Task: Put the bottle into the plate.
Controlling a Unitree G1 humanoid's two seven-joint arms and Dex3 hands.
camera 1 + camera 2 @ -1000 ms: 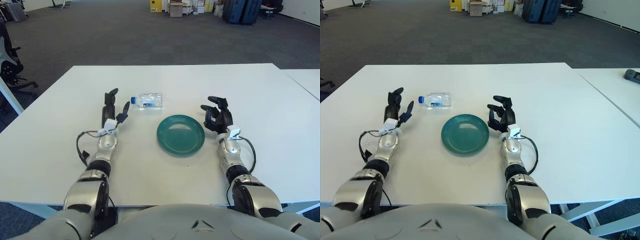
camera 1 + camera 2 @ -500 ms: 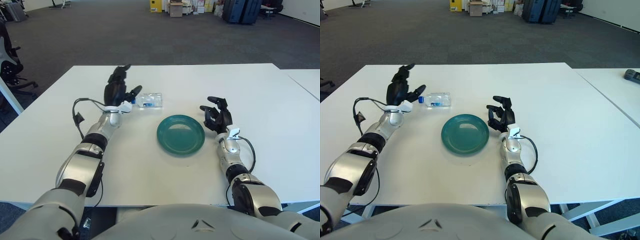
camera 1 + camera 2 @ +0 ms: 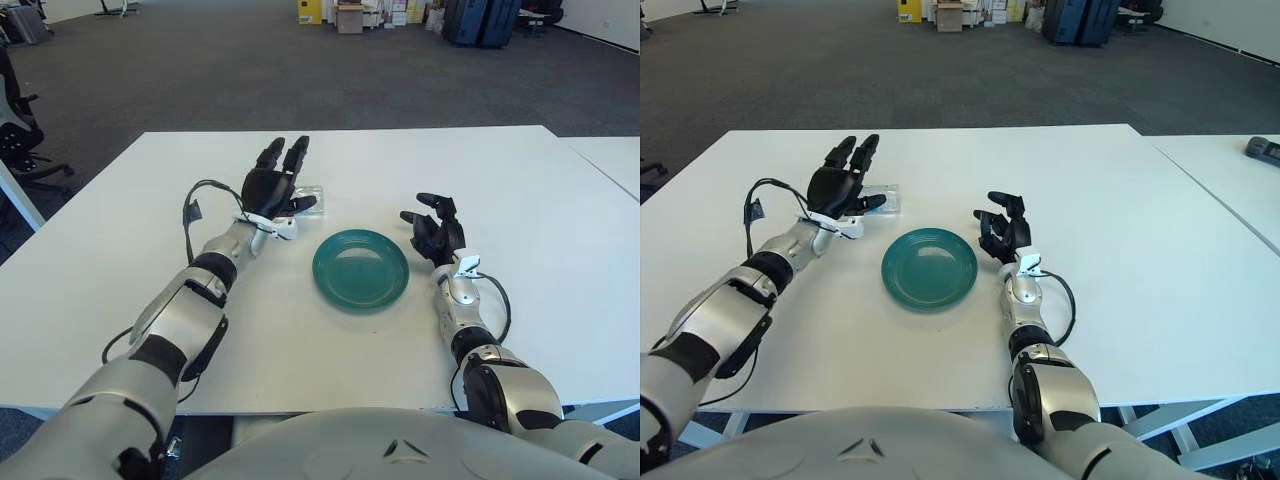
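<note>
A clear plastic bottle (image 3: 313,194) lies on its side on the white table (image 3: 520,190), left of and behind the round green plate (image 3: 360,270). My left hand (image 3: 277,186) is stretched over the bottle with its fingers spread. It covers the cap end and most of the body, and only the bottle's right end shows. The fingers are not closed around the bottle. Just right of the plate is my right hand (image 3: 432,232), idle with loosely curled fingers and holding nothing. The plate has nothing in it.
A second white table (image 3: 612,160) adjoins on the right, with a dark device (image 3: 1262,148) on it. An office chair (image 3: 20,125) stands off the table's left side. Boxes and suitcases (image 3: 420,15) line the far carpeted floor.
My left arm has swung forward and to the right, from beside the bottle's cap to directly over the bottle. The bottle, plate and right hand have not moved.
</note>
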